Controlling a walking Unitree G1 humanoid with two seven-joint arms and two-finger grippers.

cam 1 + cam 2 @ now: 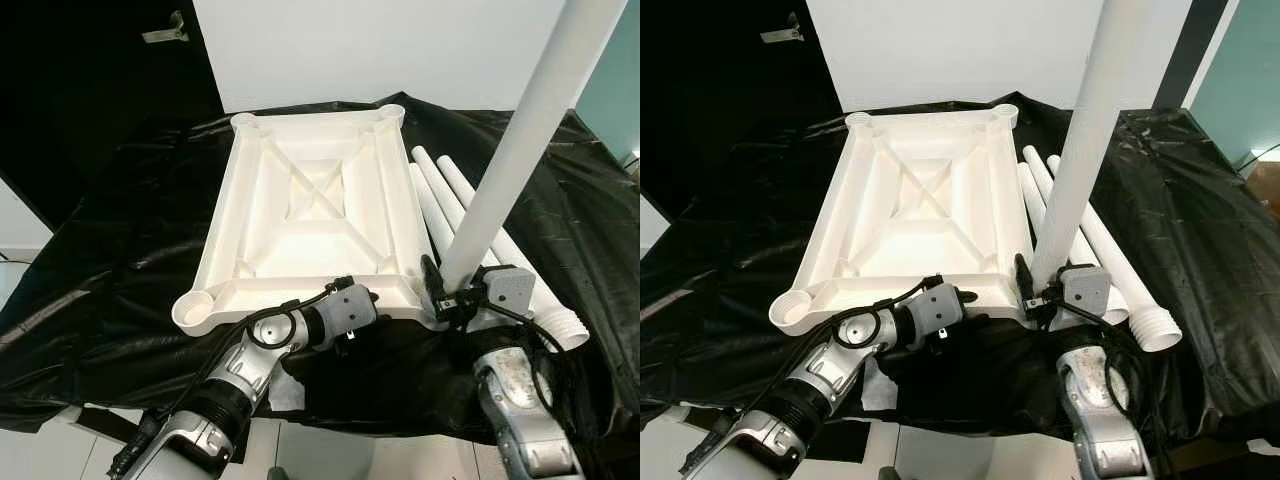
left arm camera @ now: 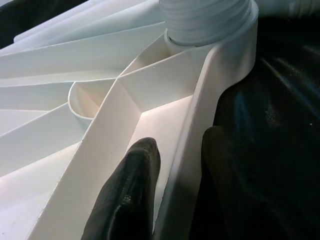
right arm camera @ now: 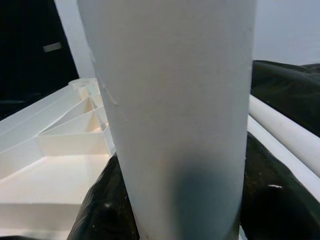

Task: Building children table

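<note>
Currently: white plastic tabletop [image 1: 310, 215] upside down on black sheeting [image 1: 120, 250], ribbed underside up, round leg sockets at all four corners. Near-left socket [image 1: 196, 306] open and unfilled; far pair likewise.

Right gripper [image 1: 445, 292] at near-right corner of tabletop, pinching lower end of a white leg [image 1: 520, 140]. Leg held upright with a slight lean, upper end out past top of frame. Right wrist view: leg [image 3: 172, 115] clamped between the black fingers [image 3: 100, 210], very close to lens. Left wrist view: threaded end of leg [image 2: 205, 20] seated at the corner socket; how far in, cannot tell.

Left gripper [image 2: 175, 185] on near edge of tabletop, just left of that corner. Fingers closed across the outer rim wall: one finger [image 2: 127, 195] inside the frame, the other outside against the sheeting. Left eye view: grey wrist housing [image 1: 345, 312] sits over that rim.

Three spare legs [image 1: 450, 210] lying side by side on sheeting, just right of tabletop, behind held leg; threaded end of one [image 1: 1158, 328] pointing toward robot.

Sheeting draped over a raised surface, white wall [image 1: 380, 50] behind.
</note>
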